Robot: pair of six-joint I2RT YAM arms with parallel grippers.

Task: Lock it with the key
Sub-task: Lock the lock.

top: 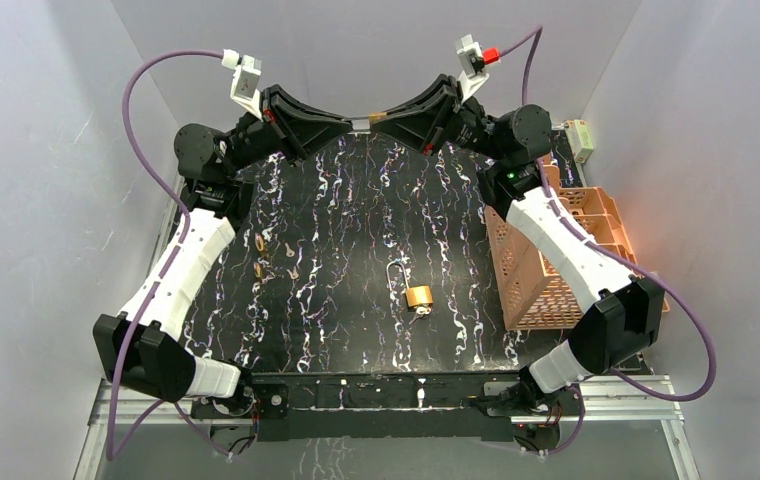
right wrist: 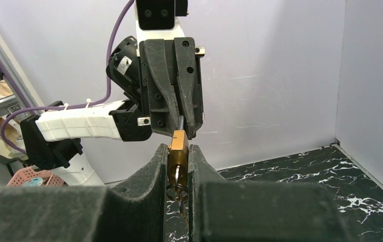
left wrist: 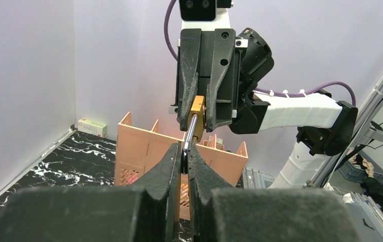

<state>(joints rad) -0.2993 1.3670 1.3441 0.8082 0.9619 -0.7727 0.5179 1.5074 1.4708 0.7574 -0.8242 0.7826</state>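
over the far end of the black white-veined table (top: 346, 220), the right gripper (right wrist: 178, 149) clamps the small brass padlock (right wrist: 178, 162), key ring (right wrist: 177, 191) dangling below, while the left gripper (left wrist: 183, 151), closed tight, pinches its silver steel shackle (left wrist: 191, 130), probably to seat it for locking.

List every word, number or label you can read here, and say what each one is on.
Nothing reads clearly.
White sticker on the left arm: dark print, too small to read.
Small green-and-white box: print blurred.
Held padlock: no legible marking.
Loose padlock: too small to tell.
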